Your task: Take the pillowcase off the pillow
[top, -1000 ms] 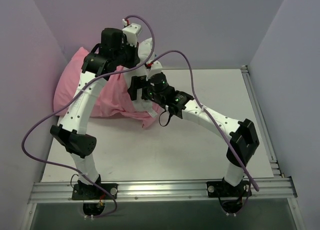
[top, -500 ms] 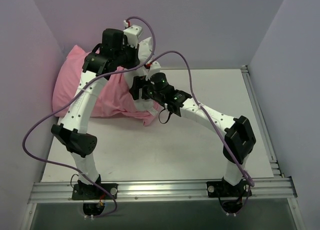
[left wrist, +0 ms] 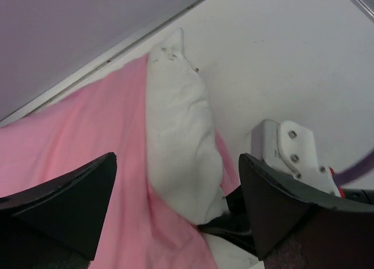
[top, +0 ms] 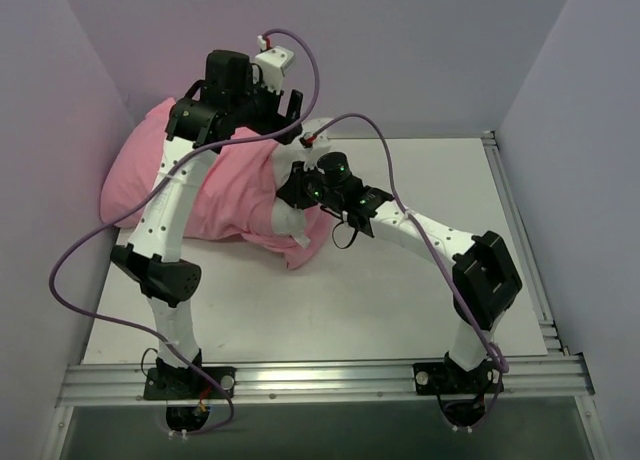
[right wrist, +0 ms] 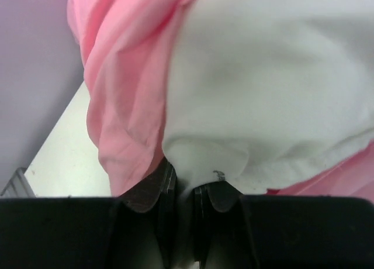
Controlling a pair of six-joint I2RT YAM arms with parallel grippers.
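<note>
Pink fabric is covering the far left of the tabletop (top: pixel 400 280). The pillowcase (top: pixel 150 170) is lying there as a plump mound pressed against the left wall. The pillow (top: pixel 285 220) is sitting inside it, with only one white end showing at the mound's right side.

1. Left fingers (left wrist: pixel 58 204): they are standing wide apart above the pink fabric and the white end, gripping nothing.
2. Right fingers (right wrist: pixel 163 190): they are closing on a small pinch of the pillow's exposed white end. A fold of pink fabric is lying against one of them.

Likely faults from this position:
- Slip. The right pinch is taking only a small fold of the white end, so a firm pull is likely to strip the cloth out of the fingers.
- Drag. Nothing is anchoring the pillowcase, so pulling the pillow is likely to slide the whole mound across the tabletop instead of separating the two.
- Snag. If the pink fold beside the right fingers is caught in the pinch, cover and pillow are likely to move together.

Materials and shapes:
- Pillowcase: thin, limp cloth, draping in soft folds and bunching at its open edge.
- Pillow: plain off-white cloth over soft filling, plump through the body and tapering to a wrinkled, pointed corner in the left wrist view.
- Tabletop: flat, hard and pale.
</note>
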